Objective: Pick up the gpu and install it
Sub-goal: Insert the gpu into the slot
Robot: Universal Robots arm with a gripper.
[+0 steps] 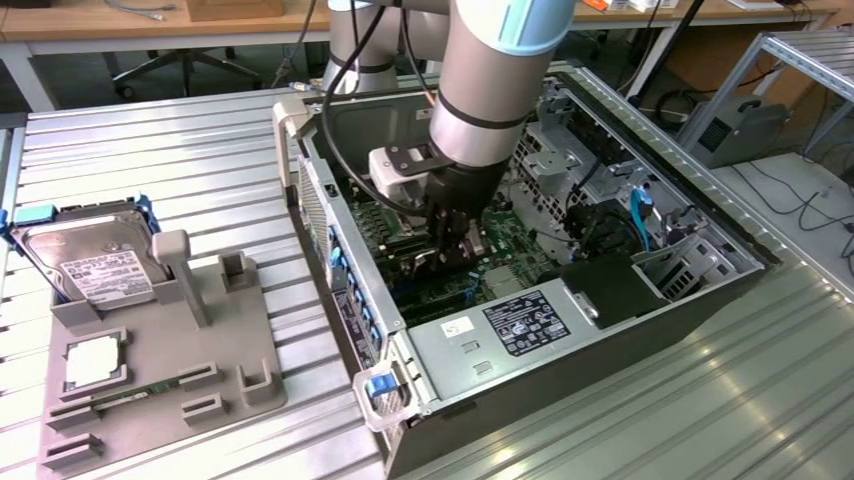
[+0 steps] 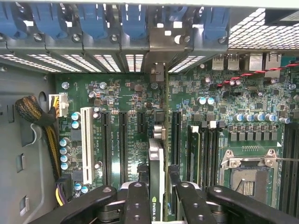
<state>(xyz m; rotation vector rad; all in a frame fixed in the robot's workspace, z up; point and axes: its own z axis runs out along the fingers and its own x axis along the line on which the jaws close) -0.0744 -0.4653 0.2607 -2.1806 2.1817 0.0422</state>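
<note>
One thin flat gpu edge-on in end effector, seemingly over mobo.

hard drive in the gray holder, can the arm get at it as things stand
Probably not right now: the tool is down inside the computer case, closed on the gpu over the motherboard. The hard drive itself stands uncovered in its holder outside the case.

Tight room inside the open grey computer case

The black gripper stands between long black expansion slots; blue slot latches, bundled cables and the silver processor socket crowd the green motherboard.
</note>
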